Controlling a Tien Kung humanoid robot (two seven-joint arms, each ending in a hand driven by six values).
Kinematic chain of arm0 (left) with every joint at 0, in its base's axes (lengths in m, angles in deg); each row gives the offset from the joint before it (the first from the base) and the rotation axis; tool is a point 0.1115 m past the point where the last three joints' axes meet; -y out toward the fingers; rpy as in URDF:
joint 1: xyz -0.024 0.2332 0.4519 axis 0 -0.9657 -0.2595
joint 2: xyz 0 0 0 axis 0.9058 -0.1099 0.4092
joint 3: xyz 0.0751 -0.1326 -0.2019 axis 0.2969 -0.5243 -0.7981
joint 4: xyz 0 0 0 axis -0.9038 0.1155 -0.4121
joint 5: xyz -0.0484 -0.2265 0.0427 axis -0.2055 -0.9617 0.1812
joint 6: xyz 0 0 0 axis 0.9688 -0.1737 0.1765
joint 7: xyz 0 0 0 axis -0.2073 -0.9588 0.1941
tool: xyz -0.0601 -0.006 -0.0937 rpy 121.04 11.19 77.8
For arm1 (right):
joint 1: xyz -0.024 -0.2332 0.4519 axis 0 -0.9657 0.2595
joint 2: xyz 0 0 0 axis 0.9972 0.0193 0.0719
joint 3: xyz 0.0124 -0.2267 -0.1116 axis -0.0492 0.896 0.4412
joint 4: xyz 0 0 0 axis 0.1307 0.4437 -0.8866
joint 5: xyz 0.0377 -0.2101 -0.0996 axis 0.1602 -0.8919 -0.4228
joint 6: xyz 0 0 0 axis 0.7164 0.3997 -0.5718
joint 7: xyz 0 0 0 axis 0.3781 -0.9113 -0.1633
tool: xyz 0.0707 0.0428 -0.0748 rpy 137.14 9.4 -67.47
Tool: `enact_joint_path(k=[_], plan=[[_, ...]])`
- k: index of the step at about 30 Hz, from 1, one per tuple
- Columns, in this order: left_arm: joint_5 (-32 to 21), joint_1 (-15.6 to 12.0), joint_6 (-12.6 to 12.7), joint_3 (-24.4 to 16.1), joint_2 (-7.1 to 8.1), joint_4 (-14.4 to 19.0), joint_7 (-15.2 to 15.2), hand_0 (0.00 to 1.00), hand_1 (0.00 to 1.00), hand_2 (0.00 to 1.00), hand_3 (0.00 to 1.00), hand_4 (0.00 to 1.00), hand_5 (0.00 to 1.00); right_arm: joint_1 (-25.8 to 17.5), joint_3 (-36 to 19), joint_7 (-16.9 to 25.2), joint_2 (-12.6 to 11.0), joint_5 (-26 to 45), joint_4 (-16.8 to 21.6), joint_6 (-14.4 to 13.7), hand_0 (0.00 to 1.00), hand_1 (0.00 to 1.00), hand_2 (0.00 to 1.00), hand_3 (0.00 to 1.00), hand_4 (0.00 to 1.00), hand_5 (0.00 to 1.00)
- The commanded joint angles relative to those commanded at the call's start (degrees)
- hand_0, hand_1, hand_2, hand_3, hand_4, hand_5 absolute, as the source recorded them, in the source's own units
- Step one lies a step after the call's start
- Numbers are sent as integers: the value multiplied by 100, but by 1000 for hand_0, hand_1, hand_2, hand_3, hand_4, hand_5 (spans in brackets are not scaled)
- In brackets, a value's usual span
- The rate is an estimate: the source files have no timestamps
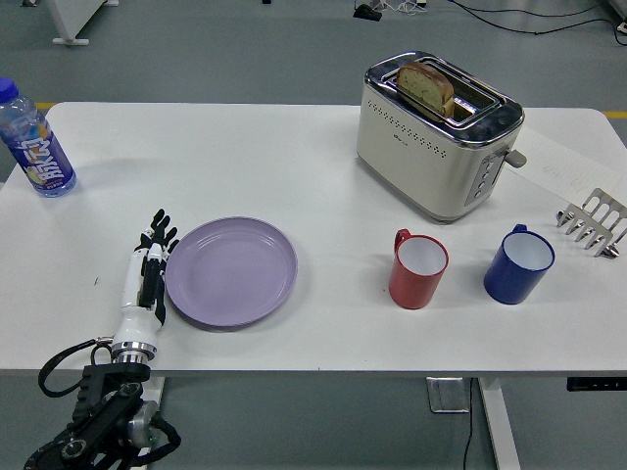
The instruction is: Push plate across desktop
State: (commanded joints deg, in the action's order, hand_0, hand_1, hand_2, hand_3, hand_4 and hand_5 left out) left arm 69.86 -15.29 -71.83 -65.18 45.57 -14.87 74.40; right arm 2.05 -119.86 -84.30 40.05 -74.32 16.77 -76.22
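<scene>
A lilac plate [231, 271] lies flat on the white table [294, 166], left of centre near the front edge. My left hand [149, 269] stands edge-on against the plate's left rim, fingers straight and spread apart, pointing away from me, holding nothing. Its black forearm [103, 416] rises from the lower left corner. No right arm shows in the head view.
A red mug [418, 268] stands right of the plate, with a blue mug [518, 263] beyond it. A toaster [437, 132] holding bread is at the back. A water bottle [35, 142] is at the far left, a metal rack [595, 221] at the right edge.
</scene>
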Motion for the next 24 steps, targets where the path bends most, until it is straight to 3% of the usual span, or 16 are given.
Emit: enact_joint_path(k=[24], plan=[[-138,87,-5,467,-6,12,15,894,942,986,966,539,998,24,-38,11,-13,11,0,-2,646,634,707,654,209,274]])
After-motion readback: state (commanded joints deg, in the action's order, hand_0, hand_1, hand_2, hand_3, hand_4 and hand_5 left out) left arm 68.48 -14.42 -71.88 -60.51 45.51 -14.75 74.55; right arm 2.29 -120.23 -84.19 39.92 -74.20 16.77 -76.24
